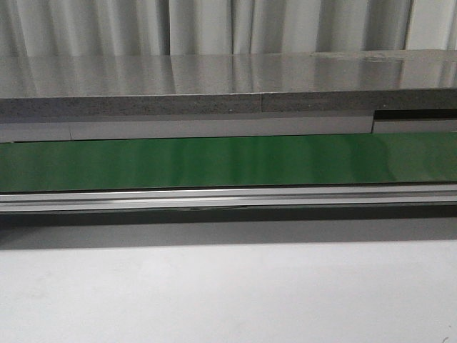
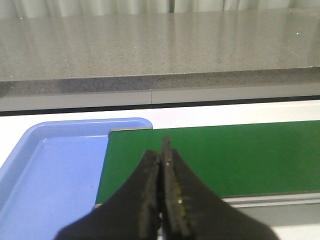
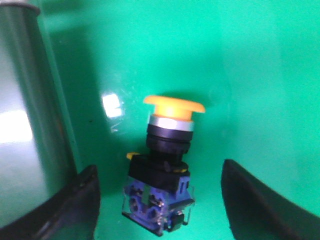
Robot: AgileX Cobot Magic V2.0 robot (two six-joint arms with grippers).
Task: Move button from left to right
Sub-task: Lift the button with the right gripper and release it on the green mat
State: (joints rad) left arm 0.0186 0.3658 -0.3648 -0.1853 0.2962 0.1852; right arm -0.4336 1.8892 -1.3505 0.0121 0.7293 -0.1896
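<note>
The button (image 3: pixel 165 165) shows only in the right wrist view. It has a round yellow-orange head, a black collar and a dark blue-black boxy body, and it lies on the green belt (image 3: pixel 250 60). My right gripper (image 3: pixel 160 200) is open, its two fingers apart on either side of the button's body without touching it. My left gripper (image 2: pixel 162 165) is shut and empty, its tips over the near end of the green belt (image 2: pixel 225 155). Neither gripper nor the button shows in the front view.
A blue tray (image 2: pixel 50 175) sits at the end of the belt beside my left gripper. A metal rail (image 3: pixel 25 100) runs along the belt near my right gripper. The front view shows the green belt (image 1: pixel 228 161), its aluminium rail (image 1: pixel 228 199) and a grey counter (image 1: pixel 214 78) behind.
</note>
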